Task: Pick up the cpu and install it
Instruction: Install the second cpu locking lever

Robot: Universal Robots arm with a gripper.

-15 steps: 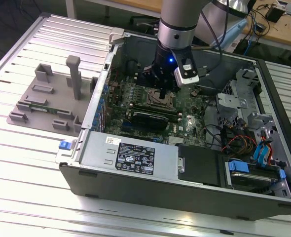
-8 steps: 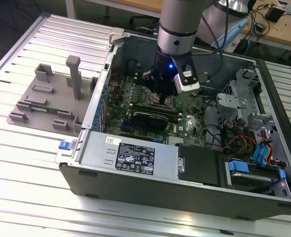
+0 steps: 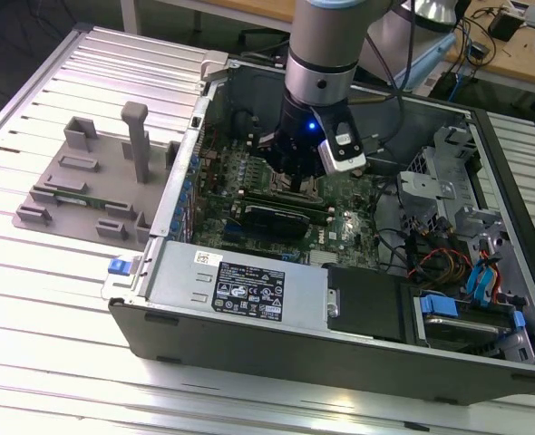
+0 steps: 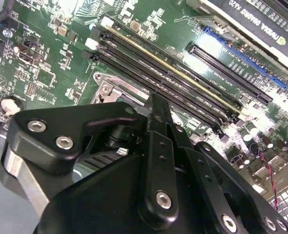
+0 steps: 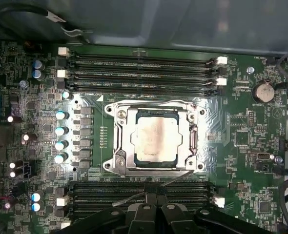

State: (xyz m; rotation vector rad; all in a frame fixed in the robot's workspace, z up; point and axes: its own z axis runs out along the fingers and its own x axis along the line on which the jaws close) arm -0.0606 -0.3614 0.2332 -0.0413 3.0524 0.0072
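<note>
Hovering tool [image 5: 151,197] over motherboard [image 5: 241,141]; fingers pressed together, pinching the socket's thin metal lever. We see cpu [image 5: 153,139] already seated in socket frame [image 5: 120,139], between memory slots [image 5: 139,66]. Our read: check chip lies flat, corners square, no tilt.

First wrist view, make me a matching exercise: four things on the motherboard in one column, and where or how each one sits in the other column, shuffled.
Things:
1. cpu
2. claw
3. round silver battery
4. blue-topped capacitors

Descriptions:
A. in a column beside the socket frame
B. lying inside the metal socket frame
C. near the board's edge, past the end of the memory slots
D. black, poised over memory slots beside the socket

Pairs: 1-B, 2-D, 3-C, 4-A
</note>
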